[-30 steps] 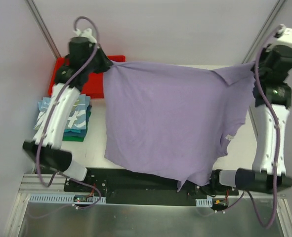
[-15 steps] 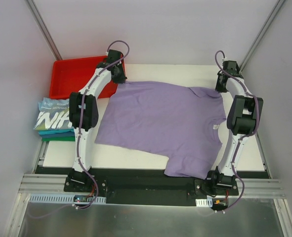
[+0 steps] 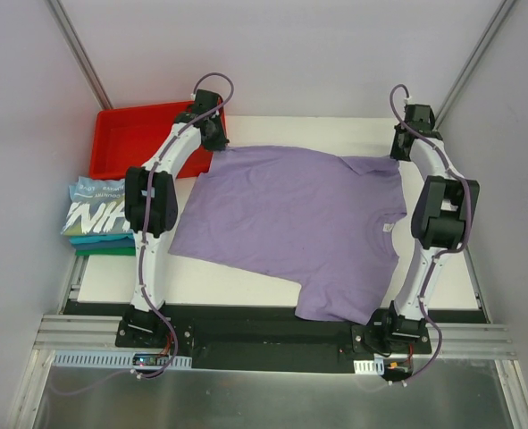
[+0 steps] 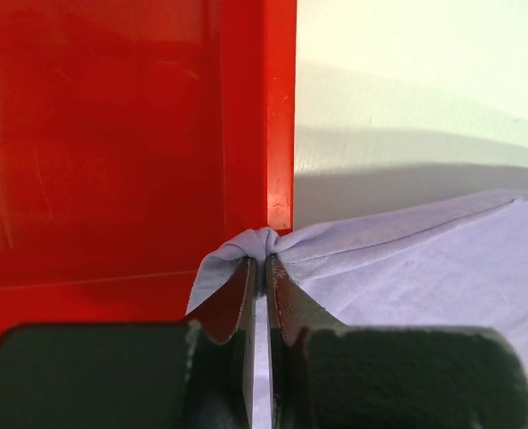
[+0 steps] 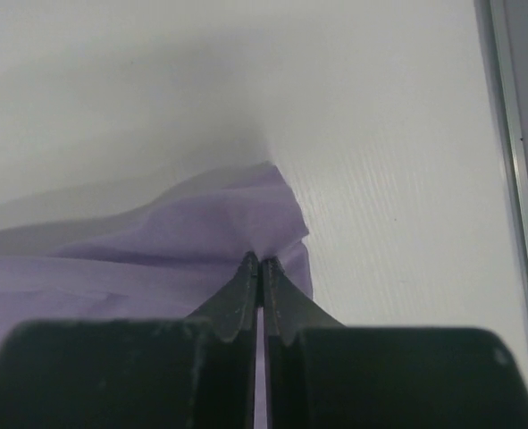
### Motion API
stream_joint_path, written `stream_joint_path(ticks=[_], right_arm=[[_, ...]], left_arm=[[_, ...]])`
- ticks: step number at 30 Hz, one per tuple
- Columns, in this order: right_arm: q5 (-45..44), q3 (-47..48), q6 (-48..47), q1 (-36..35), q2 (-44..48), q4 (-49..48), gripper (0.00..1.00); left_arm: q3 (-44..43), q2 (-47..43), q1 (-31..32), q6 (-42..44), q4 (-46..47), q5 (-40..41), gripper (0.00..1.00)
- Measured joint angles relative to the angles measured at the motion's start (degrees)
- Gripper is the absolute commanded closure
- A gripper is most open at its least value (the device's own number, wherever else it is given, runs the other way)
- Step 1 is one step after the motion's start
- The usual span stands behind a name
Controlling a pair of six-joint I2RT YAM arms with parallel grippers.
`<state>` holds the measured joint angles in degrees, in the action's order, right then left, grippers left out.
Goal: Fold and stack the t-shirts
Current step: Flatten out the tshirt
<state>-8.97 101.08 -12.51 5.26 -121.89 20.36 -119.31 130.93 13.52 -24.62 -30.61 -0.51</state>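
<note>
The lavender t-shirt lies spread flat on the white table, its near edge hanging over the front. My left gripper is shut on its far left corner, right beside the red tray's rim. My right gripper is shut on its far right corner, low over the table. A stack of folded t-shirts, light blue with white lettering on top of teal and green, lies at the left edge.
The red plastic tray stands at the far left, also in the left wrist view. The enclosure's walls stand close behind and at both sides. A metal rail runs along the table's right edge.
Both grippers have lowered the shirt from hanging in the air to lying flat on the table. In the last half second the right gripper moved slightly farther back.
</note>
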Motion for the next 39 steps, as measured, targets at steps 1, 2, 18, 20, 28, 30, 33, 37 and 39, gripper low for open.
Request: stream_joint_path(ticks=[1, 2, 18, 20, 28, 30, 33, 37, 39], right_arm=[[0.0, -0.7, 0.0, 0.0, 1.1, 0.0, 0.99], [0.0, -1.2, 0.0, 0.0, 2.1, 0.0, 0.99], [-1.5, -8.2, 0.2, 0.1, 56.4, 10.3, 0.99], [-2.0, -5.6, 0.0, 0.2, 62.5, 11.2, 0.99], [-4.7, 13.3, -3.7, 0.2, 69.2, 16.1, 0.99], [-5.4, 18.0, -4.8, 0.2, 68.9, 16.9, 0.99], [-6.6, 24.1, -6.2, 0.2, 68.0, 17.9, 0.99], [-7.3, 29.7, -8.1, 0.1, 66.6, 18.0, 0.99], [-8.0, 30.6, -9.3, -0.1, 66.1, 17.8, 0.99]], left_arm=[[0.2, -0.2, 0.0, 0.0, 0.0, 0.0, 1.00], [0.5, -0.5, 0.1, 0.1, 0.1, 0.0, 1.00], [19.5, -48.6, 10.2, 1.7, -2.3, 11.9, 1.00], [20.2, -56.9, 11.0, 1.7, -2.0, 12.8, 1.00], [18.9, -76.3, 11.6, 1.8, -0.7, 5.8, 1.00], [18.7, -78.4, 11.6, 1.8, -0.6, 1.6, 1.00], [18.5, -80.1, 11.6, 1.7, -0.7, -5.3, 1.00], [18.1, -80.2, 11.6, 1.5, -0.9, -10.1, 1.00], [17.8, -79.6, 11.6, 1.4, -1.2, -10.9, 1.00]])
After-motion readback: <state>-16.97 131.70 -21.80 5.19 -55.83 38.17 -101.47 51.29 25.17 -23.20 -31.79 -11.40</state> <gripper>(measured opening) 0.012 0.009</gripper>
